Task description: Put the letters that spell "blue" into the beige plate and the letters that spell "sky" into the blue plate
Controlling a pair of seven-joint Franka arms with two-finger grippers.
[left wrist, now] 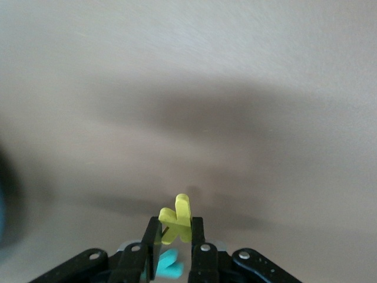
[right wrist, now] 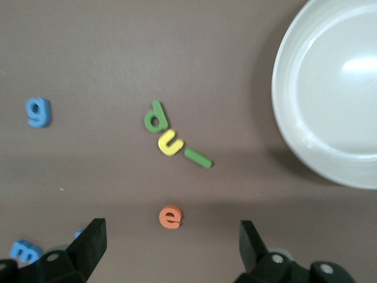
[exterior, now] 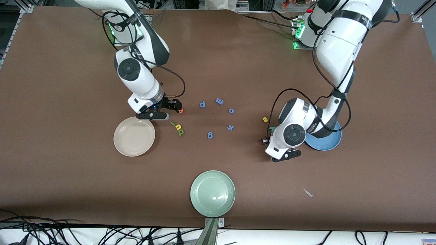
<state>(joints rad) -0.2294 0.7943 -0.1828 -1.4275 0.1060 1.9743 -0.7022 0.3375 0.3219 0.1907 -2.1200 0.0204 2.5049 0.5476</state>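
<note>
Yellow k clamped in left gripper jaws, low over bench, at 9 o'clock of blue plate. Next: carry to plate. Right gripper jaws apart above orange e.

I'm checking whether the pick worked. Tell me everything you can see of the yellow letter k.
The yellow letter k is a small, flat piece that looks like foam, bright yellow-green. The left gripper is shut on it, one black finger on each side of its lower part, with its upper end sticking out past the fingertips. It stands roughly upright between them, slightly tilted. Brown table lies beneath; a teal letter shows by the fingers.
</note>
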